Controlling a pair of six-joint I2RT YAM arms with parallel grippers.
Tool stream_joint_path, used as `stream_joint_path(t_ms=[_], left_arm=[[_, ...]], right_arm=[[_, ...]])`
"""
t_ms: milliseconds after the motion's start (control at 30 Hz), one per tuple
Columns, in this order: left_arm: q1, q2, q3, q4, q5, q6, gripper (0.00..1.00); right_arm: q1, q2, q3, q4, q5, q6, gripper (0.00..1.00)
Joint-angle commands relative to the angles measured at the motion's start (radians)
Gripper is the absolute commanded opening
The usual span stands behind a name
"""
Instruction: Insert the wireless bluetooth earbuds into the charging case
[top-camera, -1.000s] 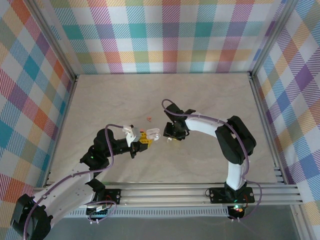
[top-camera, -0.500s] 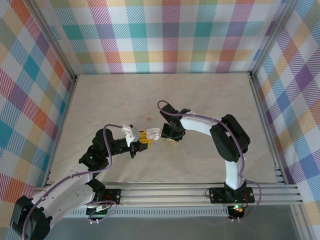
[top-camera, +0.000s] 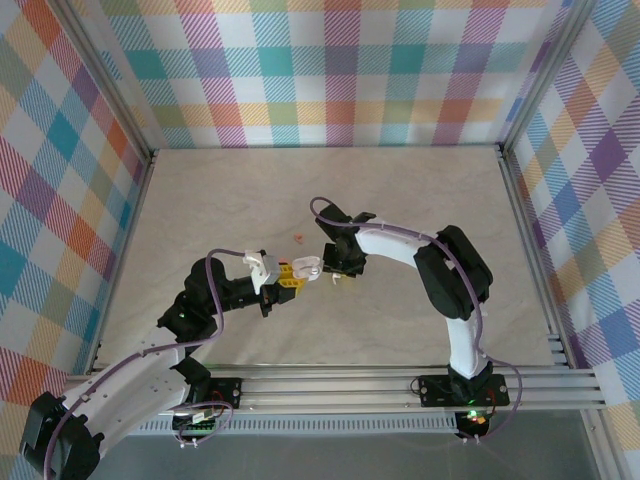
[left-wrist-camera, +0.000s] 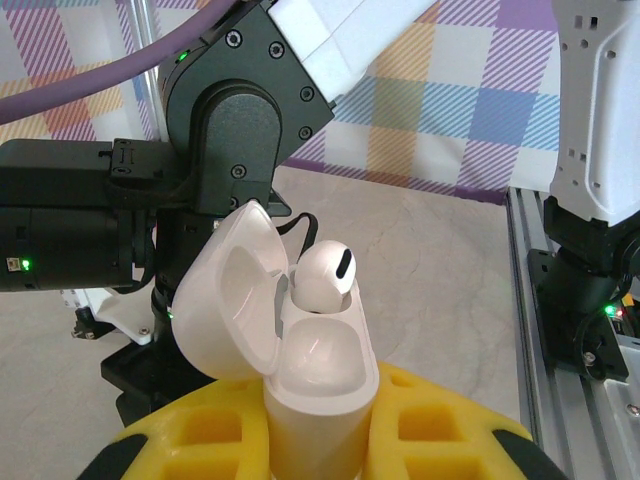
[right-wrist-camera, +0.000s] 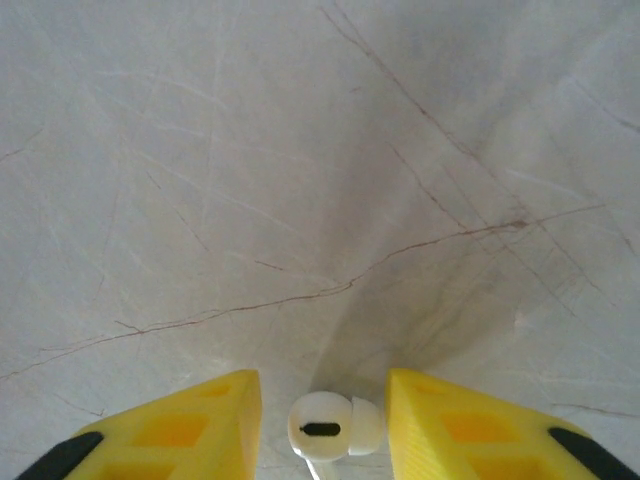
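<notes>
1. My left gripper (left-wrist-camera: 320, 432) is clamped on the lower body of the white charging case (left-wrist-camera: 312, 365), with a yellow finger (left-wrist-camera: 190, 440) pressed against each side of it.
2. The case stands upright in that grip, and its lid (left-wrist-camera: 232, 290) is swung open to the left.
3. One white earbud (left-wrist-camera: 322, 280) sits in the case's far socket with its rounded head sticking up (the socket beside it is a bare hollow).
4. From above, the left gripper (top-camera: 293, 274) and the case (top-camera: 308, 267) hang over the middle of the marble table (top-camera: 420, 200), just beside my right gripper (top-camera: 336, 274).
5. Just behind the case, the black wrist of my right arm (left-wrist-camera: 230, 120) looms close.
6. Between the yellow fingers (right-wrist-camera: 200, 420) of my right gripper (right-wrist-camera: 322, 402) is a second white earbud (right-wrist-camera: 325, 428), with its dark slot facing the camera.
7. That earbud lies against the right finger, with a gap on its left. I cannot tell whether the jaws are gripping it.
8. Farther out on the table lies a tiny reddish-orange speck (top-camera: 299, 238), apart from both grippers.
</notes>
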Motion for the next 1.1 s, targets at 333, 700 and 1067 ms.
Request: stream_joint_path(t_ms=[333,700,1067], left_arm=[[-0.018,-0.015,0.018,0.006,0.015,-0.001,0.0],[-0.022,-0.032,0.016,-0.006,0.008,-0.002,0.0],[-0.024,-0.037,0.01,0.008,-0.023,-0.016,0.0]], right_arm=[[0.022,0.021,0.024,-0.069,0.012,-0.021,0.38],[0.028,0.038,0.039,-0.063,0.002,-0.021,0.3],[0.028,-0.178,-0.025,-0.032,0.114,-0.05,0.27]])
